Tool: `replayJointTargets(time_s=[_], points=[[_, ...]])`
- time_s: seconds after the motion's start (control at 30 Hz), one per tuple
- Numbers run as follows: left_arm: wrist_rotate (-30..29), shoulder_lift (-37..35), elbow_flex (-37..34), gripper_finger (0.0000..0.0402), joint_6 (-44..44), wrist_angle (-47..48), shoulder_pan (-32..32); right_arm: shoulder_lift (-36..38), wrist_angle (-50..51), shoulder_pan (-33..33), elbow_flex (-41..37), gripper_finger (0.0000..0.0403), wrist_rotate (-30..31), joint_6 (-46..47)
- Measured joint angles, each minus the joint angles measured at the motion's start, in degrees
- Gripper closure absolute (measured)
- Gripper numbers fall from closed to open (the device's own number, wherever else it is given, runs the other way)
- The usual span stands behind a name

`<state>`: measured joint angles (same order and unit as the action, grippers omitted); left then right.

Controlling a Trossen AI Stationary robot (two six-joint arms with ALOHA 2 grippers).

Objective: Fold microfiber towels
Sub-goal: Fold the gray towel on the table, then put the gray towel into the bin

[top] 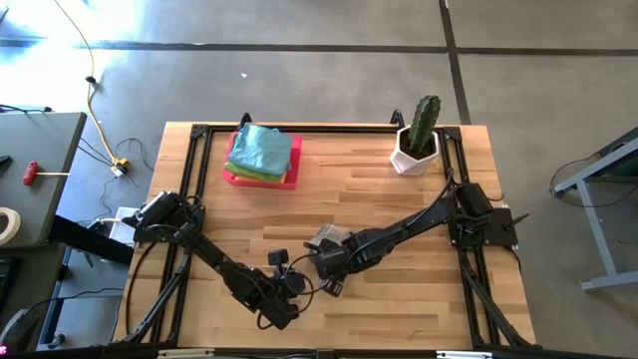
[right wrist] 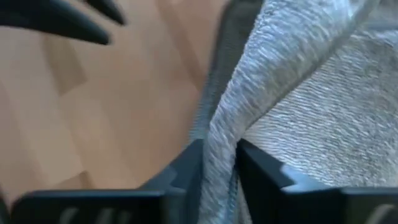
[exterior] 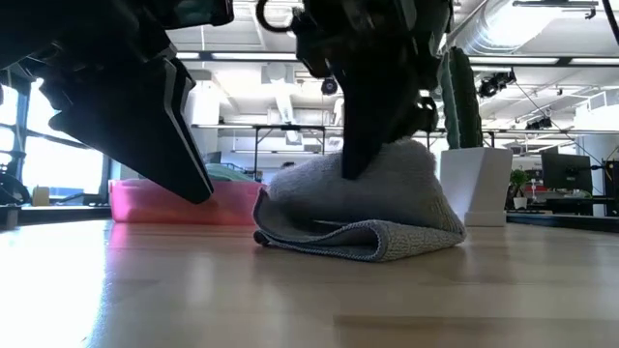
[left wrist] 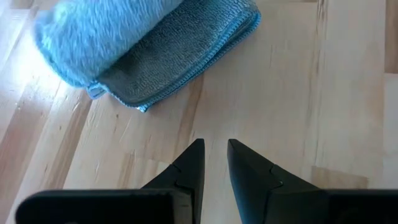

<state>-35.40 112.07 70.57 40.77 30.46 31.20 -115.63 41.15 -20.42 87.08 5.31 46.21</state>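
Note:
A grey microfiber towel point(exterior: 372, 208) lies folded on the wooden table near the middle front; it also shows in the high view point(top: 329, 237) and the left wrist view point(left wrist: 155, 56). My right gripper point(right wrist: 219, 152) is shut on it from above point(exterior: 363, 159). My left gripper point(left wrist: 214, 146) is slightly open and empty just above the table on the towel's near left side point(top: 297, 285). Other towels point(top: 263, 152), teal on top with lime and yellow below, lie stacked on the pink tray point(top: 239, 178) at the far left. My right gripper pinches a raised fold of the grey towel point(right wrist: 227, 118) between its two fingers. The fingers come from above, pointing down. The fold stands up between them, while the towel's lower folded layers point(exterior: 348, 237) lie on the table.
A cactus in a white pot point(top: 417, 140) stands at the far right of the table. The pink tray with the stack sits at the far left. Bare wood lies to the right of the towel and along the near edge.

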Motion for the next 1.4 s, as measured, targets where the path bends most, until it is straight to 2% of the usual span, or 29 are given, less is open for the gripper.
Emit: replayJointTargets(time_s=[0.17, 0.27, 0.43, 0.57, 0.83, 0.97, 1.07, 1.23, 1.4], points=[[0.0, 0.0, 0.0, 0.034, -0.4, 0.1, 0.0, 0.0, 2.0, -0.2, 2.8, 0.0249, -1.3, -4.5], [0.0, 0.0, 0.0, 0.034, -0.4, 0.1, 0.0, 0.0, 5.2, -0.2, 5.9, 0.0222, -0.4, -8.0], [0.1, 0.0, 0.0, 0.034, 1.1, 0.1, 0.0, 0.0, 14.3, -0.9, 11.4, 0.0215, 7.9, -15.1], [0.3, 0.0, 0.0, 0.034, 1.1, -0.1, 0.0, 0.1, 18.1, -1.7, 12.6, 0.0217, 13.0, -19.2], [0.4, 0.0, 0.0, 0.034, 2.1, -0.3, -0.4, 1.0, 21.0, -1.7, 8.5, 0.0217, 16.5, -21.7], [0.4, 0.0, 0.0, 0.034, 4.7, -0.3, -2.2, 6.3, 21.7, -1.3, 3.5, 0.0218, 18.4, -20.3], [1.3, 0.0, 0.0, 0.034, 4.7, -0.2, -4.0, 12.9, 17.2, -1.1, -3.5, 0.0218, 19.8, -19.4], [5.3, 0.0, 0.0, 0.034, 4.2, -0.3, -6.7, 26.2, 2.3, -0.2, -20.8, 0.0218, 19.7, -19.0], [6.5, 0.0, 0.0, 0.034, 4.1, -0.3, -8.8, 40.1, -12.3, 0.9, -38.2, 0.0218, 19.1, -18.0]])
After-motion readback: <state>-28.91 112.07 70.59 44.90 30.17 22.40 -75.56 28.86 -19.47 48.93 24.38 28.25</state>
